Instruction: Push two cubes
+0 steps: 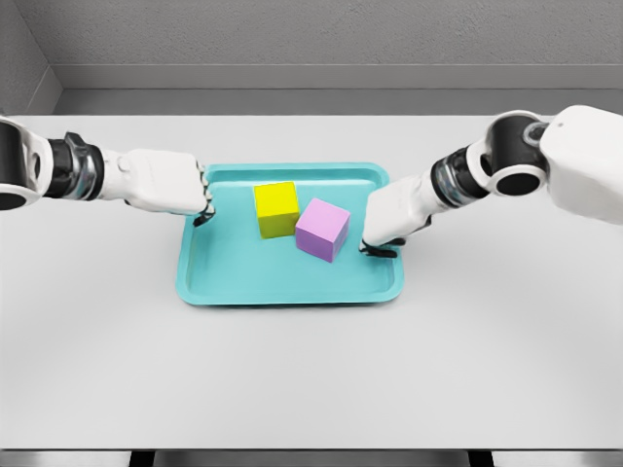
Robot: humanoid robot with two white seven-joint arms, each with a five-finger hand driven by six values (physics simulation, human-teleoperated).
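From the head camera I am looking down on a pale grey tabletop (pixel 311 379) with a grey wall behind it. A teal tray (pixel 224 282) sits in the middle of the tabletop, a shallow rectangle with rounded corners and a low raised rim.

Two cubes stand on the tray floor. The yellow cube (pixel 276 208) is toward the back, a little left of the tray's centre. The purple cube (pixel 322 230) is just to its right and slightly nearer me, turned at an angle. The two cubes sit side by side, and their near edges look to be touching or very nearly so; I cannot tell which.

My left arm comes in from the left edge, white with a dark joint band. The left robot hand (pixel 200 202) is over the tray's left rim, with its fingers curled together into a fist and holding nothing. Dark fingertips show at the lower edge of the fist, down near the tray floor. There is a clear stretch of tray between this robot hand and the yellow cube.

My right arm comes in from the upper right. The right robot hand (pixel 382 241) is at the tray's right side, just inside the rim, also curled shut and empty, its dark fingertips down on or just above the tray floor. It sits close beside the purple cube, with a narrow gap between them.
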